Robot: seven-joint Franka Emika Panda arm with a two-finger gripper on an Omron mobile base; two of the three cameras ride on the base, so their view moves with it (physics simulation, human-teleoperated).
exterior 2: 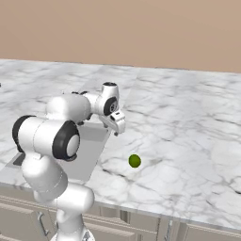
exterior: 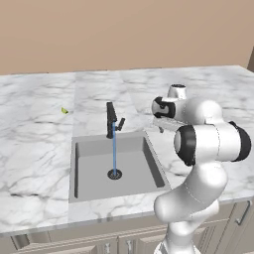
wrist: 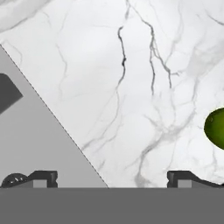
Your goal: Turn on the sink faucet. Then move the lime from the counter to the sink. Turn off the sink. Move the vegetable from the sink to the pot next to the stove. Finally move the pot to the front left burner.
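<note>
The black sink faucet (exterior: pixel 111 120) stands behind the grey sink (exterior: pixel 89 173), and a thin blue stream of water (exterior: pixel 114 151) falls from it onto the round drain (exterior: pixel 114 174). The lime (exterior 2: pixel 134 161), small, round and glossy green, rests on the white marble counter (exterior 2: pixel 188 136) to the right of the sink, near the front edge. My gripper (exterior 2: pixel 117 128) hangs open and empty above the sink's right rim, short of the lime. In the hand view the lime (wrist: pixel 215 127) sits at the right edge, outside the wide-apart fingertips (wrist: pixel 43 177), with the sink (wrist: pixel 30 144) at the left.
A tiny yellow-green speck (exterior: pixel 64 110) lies on the counter (exterior: pixel 34 149) behind and left of the sink. My own white arm (exterior: pixel 208 144) rises at the counter's front edge, just right of the basin. Beige cabinets (exterior 2: pixel 141 226) run below the counter.
</note>
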